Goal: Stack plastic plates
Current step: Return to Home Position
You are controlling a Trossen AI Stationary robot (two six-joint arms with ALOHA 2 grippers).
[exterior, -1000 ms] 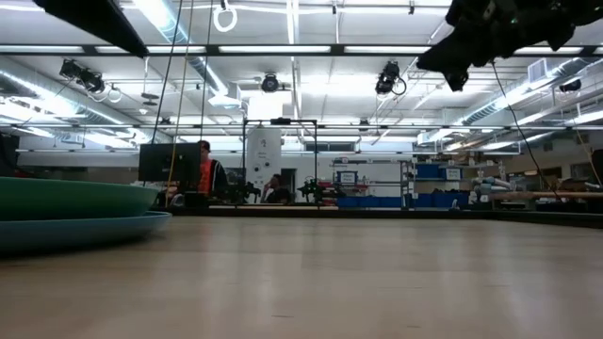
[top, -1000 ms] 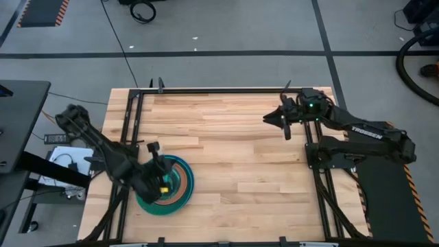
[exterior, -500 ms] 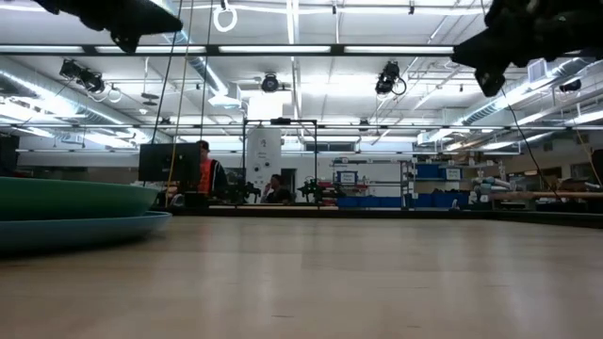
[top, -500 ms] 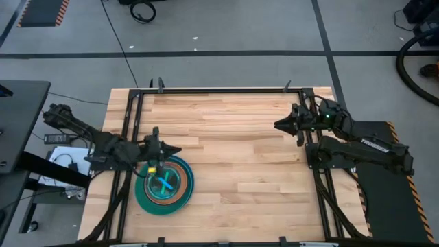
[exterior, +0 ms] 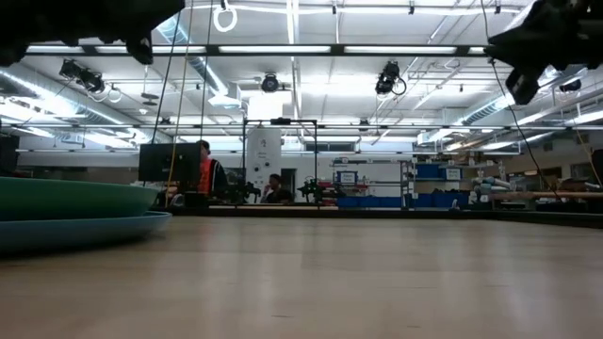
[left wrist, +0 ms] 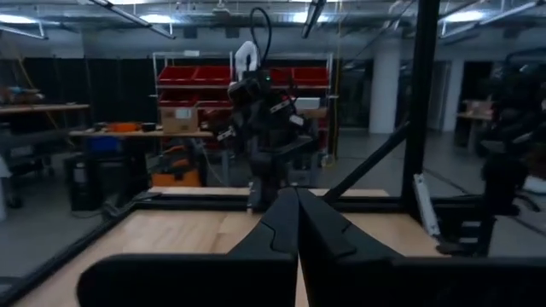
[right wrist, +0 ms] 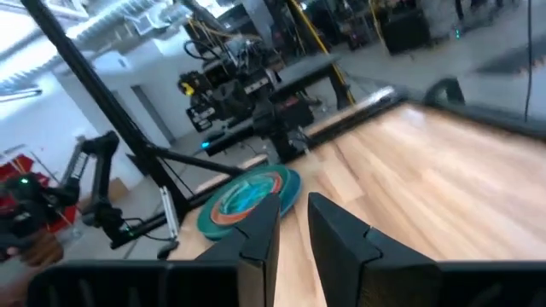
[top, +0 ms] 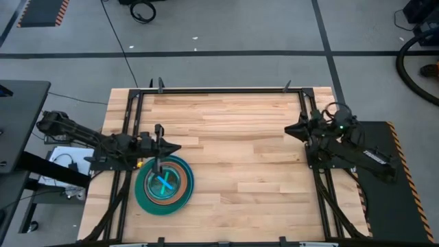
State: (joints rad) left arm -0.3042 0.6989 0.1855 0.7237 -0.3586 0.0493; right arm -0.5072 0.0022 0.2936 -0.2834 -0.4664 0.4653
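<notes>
Your teal plate point(top: 142, 200) is carrying the smaller plates point(top: 182, 182), cyan plate point(top: 163, 182) topmost. Left gripper point(top: 173, 147) is hovering near, clenched empty; right gripper point(top: 291, 130) is waiting, fingers slightly parted.

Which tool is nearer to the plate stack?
Left. The left tool is raised just by the stack's far rim; the right tool is far off, at the table's right edge.

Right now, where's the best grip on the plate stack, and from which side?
Pinch the rim of the large teal plate, which juts beyond the smaller plates nested above. Probably come in low from the table's left edge, where it sits nearest the left gripper.
</notes>
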